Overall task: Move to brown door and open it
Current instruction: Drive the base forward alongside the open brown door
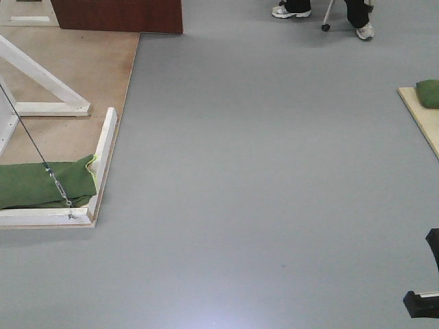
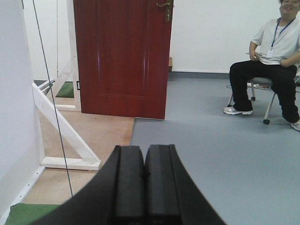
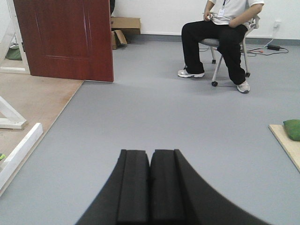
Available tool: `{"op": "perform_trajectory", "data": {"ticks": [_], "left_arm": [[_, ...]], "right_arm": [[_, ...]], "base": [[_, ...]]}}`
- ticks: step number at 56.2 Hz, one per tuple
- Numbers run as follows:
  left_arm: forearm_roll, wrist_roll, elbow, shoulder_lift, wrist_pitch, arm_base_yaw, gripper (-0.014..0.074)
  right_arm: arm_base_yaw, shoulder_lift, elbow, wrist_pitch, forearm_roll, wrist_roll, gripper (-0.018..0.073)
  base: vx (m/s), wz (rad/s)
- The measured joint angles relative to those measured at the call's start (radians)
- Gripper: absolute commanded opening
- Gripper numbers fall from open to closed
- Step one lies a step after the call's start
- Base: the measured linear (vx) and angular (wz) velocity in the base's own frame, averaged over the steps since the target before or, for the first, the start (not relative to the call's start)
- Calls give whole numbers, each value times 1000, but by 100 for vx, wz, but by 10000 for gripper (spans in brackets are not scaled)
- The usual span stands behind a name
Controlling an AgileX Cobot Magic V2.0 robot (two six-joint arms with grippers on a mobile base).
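The brown door (image 2: 122, 56) stands upright at the far end of a plywood platform, glossy reddish-brown with a recessed panel and a brass handle plate (image 2: 167, 11) near its top right. It also appears as the brown door (image 3: 65, 40) at upper left in the right wrist view, and only the brown door's bottom edge (image 1: 120, 15) shows in the front view. My left gripper (image 2: 144, 152) is shut with nothing in it, far short of the door. My right gripper (image 3: 150, 157) is shut too, over bare grey floor.
White frame beams (image 1: 41, 79) and a steel cable (image 1: 34, 147) cross the plywood platform (image 1: 89, 68) on the left, with a green bag (image 1: 44, 184) at its near corner. A seated person (image 3: 220, 33) is ahead right. Another board with a green bag (image 1: 429, 92) lies at right.
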Motion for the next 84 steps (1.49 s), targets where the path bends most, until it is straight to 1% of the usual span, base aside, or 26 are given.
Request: {"op": "perform_trajectory", "data": {"ticks": [55, 84], "left_arm": [[0, 0, 0, 0, 0, 0, -6], [0, 0, 0, 0, 0, 2, -6]], "right_arm": [[0, 0, 0, 1, 0, 0, 0], [0, 0, 0, 3, 0, 0, 0]], "base": [[1, 0], [14, -1]]}}
